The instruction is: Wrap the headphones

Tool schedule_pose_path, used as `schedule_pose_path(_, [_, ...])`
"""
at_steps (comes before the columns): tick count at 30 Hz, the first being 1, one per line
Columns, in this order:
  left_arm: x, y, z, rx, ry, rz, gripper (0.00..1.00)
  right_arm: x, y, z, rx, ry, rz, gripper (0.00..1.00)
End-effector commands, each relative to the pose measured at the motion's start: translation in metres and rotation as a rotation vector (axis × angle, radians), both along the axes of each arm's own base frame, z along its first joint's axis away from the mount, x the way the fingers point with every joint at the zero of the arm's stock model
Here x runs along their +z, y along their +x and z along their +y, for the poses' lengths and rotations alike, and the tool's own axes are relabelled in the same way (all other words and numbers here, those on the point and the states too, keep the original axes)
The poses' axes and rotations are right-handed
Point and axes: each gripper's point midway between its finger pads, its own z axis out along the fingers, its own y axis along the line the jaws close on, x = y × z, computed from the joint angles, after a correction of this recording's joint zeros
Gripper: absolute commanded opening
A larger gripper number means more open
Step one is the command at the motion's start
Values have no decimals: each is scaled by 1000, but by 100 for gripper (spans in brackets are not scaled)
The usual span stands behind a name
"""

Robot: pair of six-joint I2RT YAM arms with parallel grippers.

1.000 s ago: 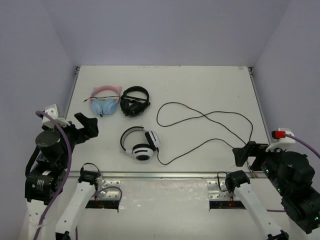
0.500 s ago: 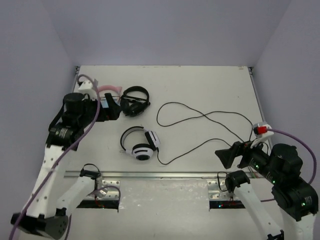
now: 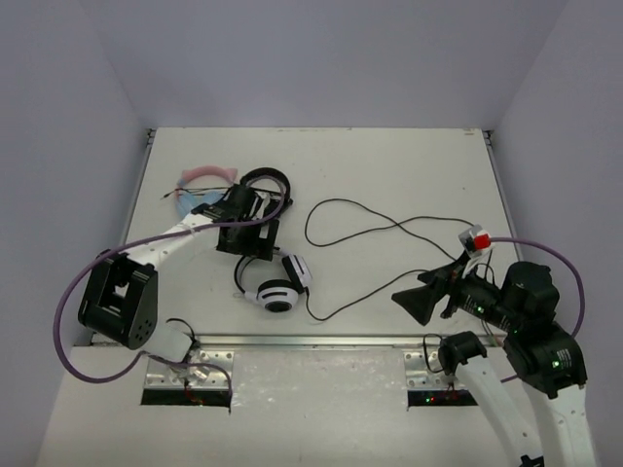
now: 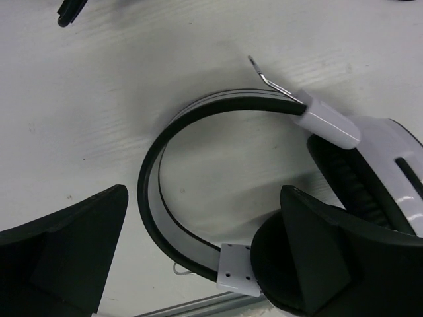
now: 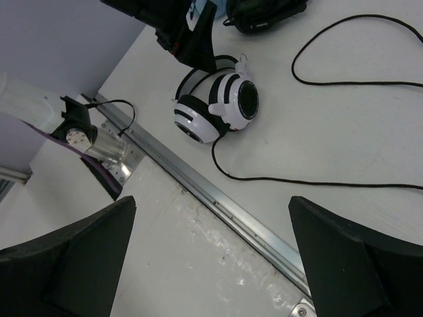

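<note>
The white headphones [image 3: 277, 292] with black pads lie on the near middle of the table, with their thin black cable [image 3: 401, 226] trailing right in loose loops. My left gripper [image 3: 247, 249] hangs open just above the headband. In the left wrist view the headband [image 4: 153, 198] and a striped cup [image 4: 386, 155] lie between and beyond my open fingers [image 4: 63, 264]; the gripper [image 4: 198, 264] holds nothing. My right gripper [image 3: 411, 303] is open and empty over the table's near edge, right of the headphones [image 5: 218, 105]; the cable [image 5: 317, 182] runs past it.
The pink-and-blue cat-ear pair [image 3: 201, 178] and the all-black pair [image 3: 273, 185] lie at the back left, partly covered by my left arm. A metal rail [image 3: 311, 341] runs along the table's near edge and shows in the right wrist view [image 5: 218, 206].
My left arm has swung from the far left side across the table to above the white headband. My right gripper has moved left and forward along the near edge.
</note>
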Motion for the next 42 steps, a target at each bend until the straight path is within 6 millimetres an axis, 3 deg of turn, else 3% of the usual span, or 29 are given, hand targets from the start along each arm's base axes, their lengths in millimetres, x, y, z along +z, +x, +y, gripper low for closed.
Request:
schedule_pose_path(1, [-18,11,12,21,85,-29,98,20,-5,10,74,45,-101,99])
schedule_pose_path(4, [-45,11,16,32,113,18,97,21,-12,9,95,40,-130,99])
schedule_pose_path(6, [-52,12,20,43,127,45,95,24,-16,8,100,37,-160,99])
schedule_pose_path(9, [-67,8,22,52,120,109,89,30,-21,7,107,39,-198,99])
schedule_pose_path(11, [-73,4,16,40,88,144,78,33,-22,6,104,42,-214,99])
schedule_pose_path(12, [-76,0,14,37,78,159,61,36,-24,6,104,45,-229,99])
schedule_pose_path(18, [-56,-7,9,37,80,111,2,36,-22,1,71,28,-245,99])
schedule_pose_path(21, [-23,-13,0,33,80,13,0,30,-20,1,68,25,-239,99])
schedule_pose_path(25, [48,-27,-26,34,-3,-152,0,14,-10,6,86,25,-224,99])
schedule_pose_path(27, [88,-29,-23,94,-31,-243,0,17,-10,16,150,59,-262,99])
schedule_pose_path(28, [102,-31,-24,111,-47,-273,0,5,-7,21,177,69,-241,99])
schedule_pose_path(29, [114,-32,-22,136,-66,-298,0,12,-4,27,206,104,-285,99])
schedule_pose_path(30, [139,-34,-19,163,-103,-349,0,10,-4,32,240,123,-289,99])
schedule_pose_path(31, [151,-37,-20,180,-136,-367,0,-3,-5,39,295,139,-265,99])
schedule_pose_path(33, [183,-41,-19,196,-210,-425,1,-1,6,45,318,164,-302,99])
schedule_pose_path(34, [192,-43,-21,191,-235,-441,0,-11,14,47,309,166,-284,99])
schedule_pose_path(42, [263,-54,-34,159,-443,-538,0,-20,56,68,367,208,-302,99])
